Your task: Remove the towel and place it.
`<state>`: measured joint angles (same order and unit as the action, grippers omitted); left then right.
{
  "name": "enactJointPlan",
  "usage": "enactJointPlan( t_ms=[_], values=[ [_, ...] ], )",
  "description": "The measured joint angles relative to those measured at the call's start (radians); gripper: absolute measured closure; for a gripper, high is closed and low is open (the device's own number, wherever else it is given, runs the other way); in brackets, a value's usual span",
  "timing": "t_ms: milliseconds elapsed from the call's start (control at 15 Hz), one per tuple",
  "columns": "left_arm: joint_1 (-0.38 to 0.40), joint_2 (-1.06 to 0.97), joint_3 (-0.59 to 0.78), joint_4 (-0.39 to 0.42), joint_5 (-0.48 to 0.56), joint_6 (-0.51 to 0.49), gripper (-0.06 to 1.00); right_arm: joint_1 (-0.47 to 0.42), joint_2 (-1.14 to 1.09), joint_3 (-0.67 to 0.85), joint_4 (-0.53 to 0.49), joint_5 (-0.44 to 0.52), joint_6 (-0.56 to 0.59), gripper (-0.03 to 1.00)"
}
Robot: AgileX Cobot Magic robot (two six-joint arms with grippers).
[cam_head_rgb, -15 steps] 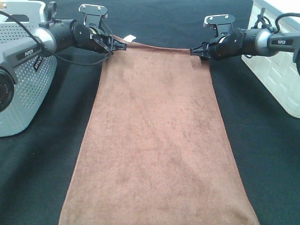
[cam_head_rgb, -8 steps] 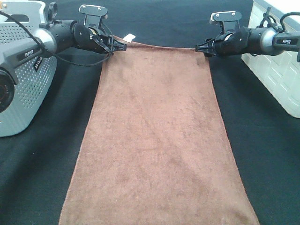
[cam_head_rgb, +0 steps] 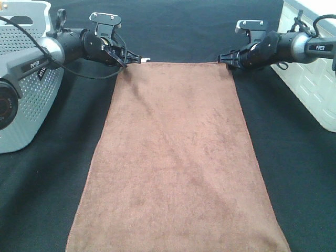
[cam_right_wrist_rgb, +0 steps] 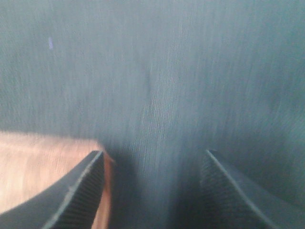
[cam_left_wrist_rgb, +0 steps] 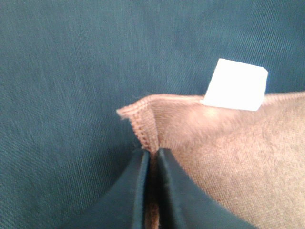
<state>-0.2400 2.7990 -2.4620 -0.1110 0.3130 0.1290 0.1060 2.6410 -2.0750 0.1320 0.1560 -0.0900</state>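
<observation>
The brown towel (cam_head_rgb: 176,157) lies spread flat on the black table, running from the far middle to the near edge. Its white tag (cam_head_rgb: 145,60) sticks out at the far left corner. My left gripper (cam_head_rgb: 134,59) is shut on that corner, low at the table. In the left wrist view the closed fingers (cam_left_wrist_rgb: 138,186) pinch the towel's stitched edge (cam_left_wrist_rgb: 143,129) beside the tag (cam_left_wrist_rgb: 236,85). My right gripper (cam_head_rgb: 223,58) is at the far right corner and is open. In the right wrist view (cam_right_wrist_rgb: 152,160) the towel corner (cam_right_wrist_rgb: 43,167) lies beside one finger (cam_right_wrist_rgb: 81,191), outside the gap.
A grey perforated basket (cam_head_rgb: 26,94) stands at the left edge, behind the left arm. A white lattice basket (cam_head_rgb: 315,79) stands at the right edge. Black cloth (cam_head_rgb: 294,184) covers the table on both sides of the towel.
The towel's far edge has come down flat onto the table. The right gripper has opened and let go of its corner. The left gripper has lowered, still holding its corner.
</observation>
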Motion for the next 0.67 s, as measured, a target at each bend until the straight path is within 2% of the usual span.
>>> enactJointPlan(
  t_ms=[267,467,600,667],
  values=[
    [0.027,0.001,0.0,0.002,0.015,-0.006,0.29,0.0,-0.03,-0.008,0.001,0.146,0.007,0.38],
    [0.027,0.0,0.0,0.0,0.019,-0.006,0.28,0.0,-0.082,-0.008,0.0,0.165,0.007,0.38],
    [0.027,-0.067,0.0,-0.001,0.151,-0.05,0.23,0.0,-0.205,-0.008,0.0,0.274,0.005,0.35],
    [0.027,-0.067,0.0,-0.001,0.151,-0.05,0.23,0.0,-0.205,-0.008,0.0,0.274,0.005,0.35]
  ],
)
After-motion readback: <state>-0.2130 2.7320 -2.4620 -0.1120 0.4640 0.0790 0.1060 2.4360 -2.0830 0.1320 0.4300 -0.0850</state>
